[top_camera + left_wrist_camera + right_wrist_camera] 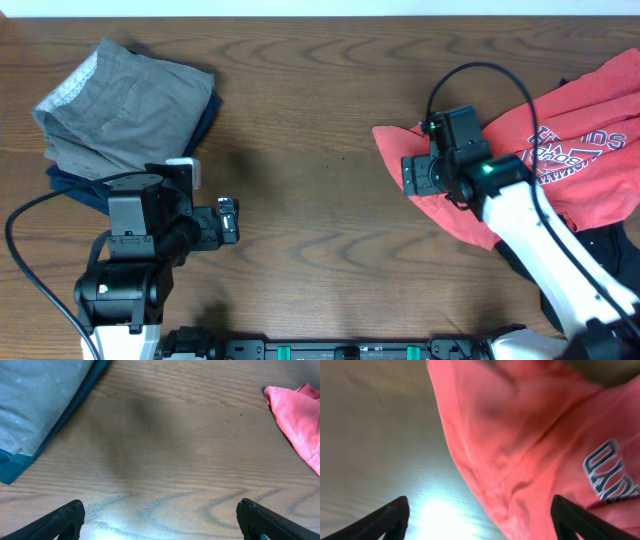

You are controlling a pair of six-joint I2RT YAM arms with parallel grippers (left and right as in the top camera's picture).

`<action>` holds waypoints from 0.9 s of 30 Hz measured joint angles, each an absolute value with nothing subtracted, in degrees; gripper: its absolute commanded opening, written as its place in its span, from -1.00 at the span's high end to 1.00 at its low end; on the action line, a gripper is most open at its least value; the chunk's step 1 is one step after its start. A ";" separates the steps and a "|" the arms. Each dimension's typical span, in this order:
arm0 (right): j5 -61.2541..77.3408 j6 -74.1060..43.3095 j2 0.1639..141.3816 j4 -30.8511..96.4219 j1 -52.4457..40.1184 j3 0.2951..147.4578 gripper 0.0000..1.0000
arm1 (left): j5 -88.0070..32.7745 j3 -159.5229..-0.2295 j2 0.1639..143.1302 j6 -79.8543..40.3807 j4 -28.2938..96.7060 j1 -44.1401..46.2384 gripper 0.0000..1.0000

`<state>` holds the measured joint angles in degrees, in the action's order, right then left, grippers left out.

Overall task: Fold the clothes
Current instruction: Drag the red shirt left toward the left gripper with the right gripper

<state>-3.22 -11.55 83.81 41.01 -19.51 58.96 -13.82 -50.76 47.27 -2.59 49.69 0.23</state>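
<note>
From overhead you see the red T-shirt crumpled at the far right of the desk. Its lettering faces up, and a black garment pokes out from under its near edge. The right end effector sits over the shirt's left flap. At the far left a folded grey garment lies on top of a navy one. The left end effector hangs just to the near right of that pile, over bare wood and well apart from the shirt.

The overhead view does not let you judge the jaws; the wrist cameras do. In the left wrist view both fingertips stand wide apart at the bottom corners, with only wood grain of the desk between them. You also get the grey garment with its navy edge at upper left, and a corner of the red T-shirt at the right edge.

In the right wrist view the fingertips are likewise spread wide, clamped on nothing. The red T-shirt fills the right half of the view, loose and wrinkled, with part of the navy-and-white lettering showing. Whether the right-hand fingertip touches the cloth you cannot tell. The desk to the left is blurred and glaring. Only the overhead view shows the black garment.
</note>
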 measured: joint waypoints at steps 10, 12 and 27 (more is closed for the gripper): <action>-10.57 -13.54 100.07 42.00 -19.40 58.94 -0.93 | -13.80 -50.76 47.27 -2.74 49.71 0.23 -0.96; -11.90 -14.44 102.41 40.75 -19.35 58.89 -0.89 | -13.80 -50.76 47.27 -2.74 49.71 0.23 -0.96; -0.01 -15.31 104.16 37.32 -19.11 60.34 0.98 | -13.80 -50.76 47.27 -2.76 49.74 0.23 -0.96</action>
<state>-0.01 -15.31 104.16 37.32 -19.11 60.34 -13.80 -50.76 47.27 -2.76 49.74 0.23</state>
